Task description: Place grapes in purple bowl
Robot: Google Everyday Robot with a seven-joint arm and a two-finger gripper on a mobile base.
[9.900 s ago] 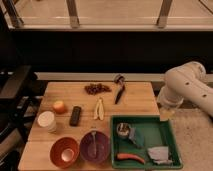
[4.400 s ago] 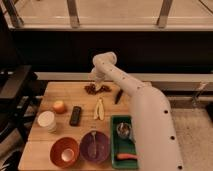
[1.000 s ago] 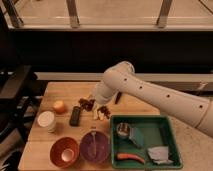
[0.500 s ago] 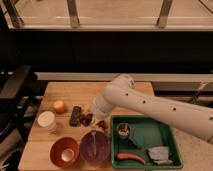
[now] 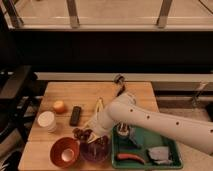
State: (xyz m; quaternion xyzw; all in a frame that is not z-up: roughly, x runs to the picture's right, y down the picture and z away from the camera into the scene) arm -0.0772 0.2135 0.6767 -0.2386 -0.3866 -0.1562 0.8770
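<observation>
1. Across the middle of the camera view, the light wooden table (image 5: 75,92) is carrying everything, and the robot's thick white arm (image 5: 165,126) is reaching in from the right, crossing above the green plastic tray (image 5: 172,149) and hiding part of its left side.
2. At the front right, that green tray is holding a small metal cup (image 5: 125,131), an orange-handled tool (image 5: 131,158) and a crumpled grey-white wrapper (image 5: 157,155).
3. At the front left, the orange-red bowl with a pale inside (image 5: 64,152) is sitting just beside the round dark purple bowl (image 5: 95,149), which is lying partly under the arm's end.
4. Just above the purple bowl's left rim, the gripper (image 5: 88,134) is hanging with its fingers opening to release the dark reddish-purple bunch of grapes (image 5: 82,134); the bunch is off the table, between the two bowls' rims.
5. Behind these, a white round lidded container (image 5: 46,121), a black remote (image 5: 75,115), a yellow banana (image 5: 98,106) and a round orange fruit (image 5: 60,106) are lying well apart from the grapes; a dark-handled utensil (image 5: 119,82) is resting at the far edge.
6. Compared with half a second ago, the gripper is sitting lower and nearer the purple bowl, and the grapes are travelling with it from beside the remote.
</observation>
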